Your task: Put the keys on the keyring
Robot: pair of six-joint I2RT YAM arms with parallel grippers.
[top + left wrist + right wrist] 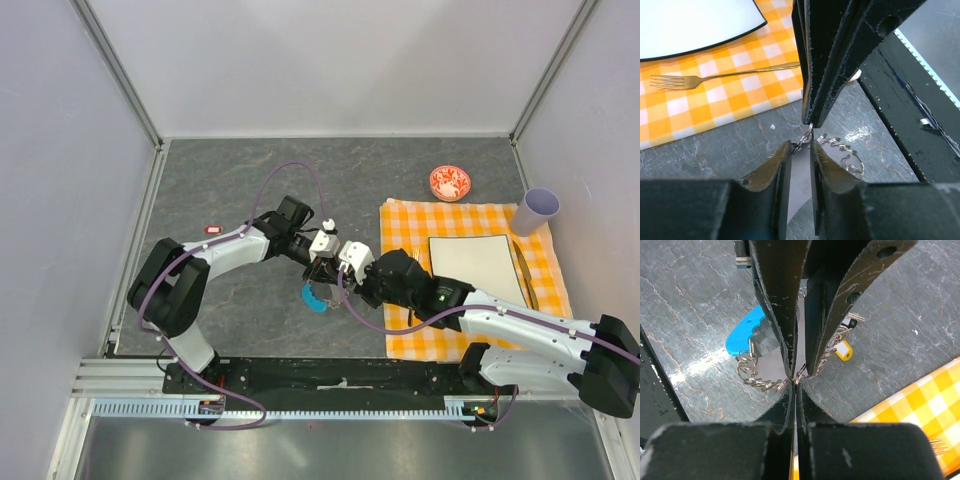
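Right fingers [780,410] pressed together pinching thin metal-link keyring [762,383]; left fingers [775,170] narrowly spread astride it; curved cyan strap [742,335] attached

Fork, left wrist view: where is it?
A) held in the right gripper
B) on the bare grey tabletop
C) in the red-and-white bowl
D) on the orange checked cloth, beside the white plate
D: the fork lies flat on the orange checked cloth, just below the edge of the white plate and apart from it.
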